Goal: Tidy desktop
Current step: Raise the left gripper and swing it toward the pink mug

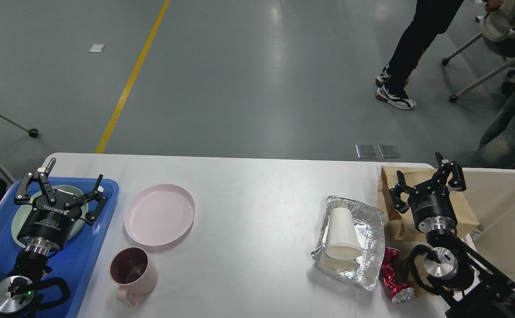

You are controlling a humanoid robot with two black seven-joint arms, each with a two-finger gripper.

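Both arms are hovering empty with jaws apart: the left gripper (60, 187) over a pale green plate (18, 221) in the blue plastic tray (102, 221), the right gripper (427, 179) above a brown paper bag (460, 207). The white rectangular desktop (257, 212) is lying below, cluttered, so sorting seems to be midway. Next, probably, the left arm is needing the round pink plate (159, 214).

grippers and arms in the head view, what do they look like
Both the left gripper and right gripper are black two-finger linkage claws on round black bodies with silver metal rings below. The left body carries white ROBOTIQ lettering. Black cables loop by the wrists, and a small green light glows low on the left arm.
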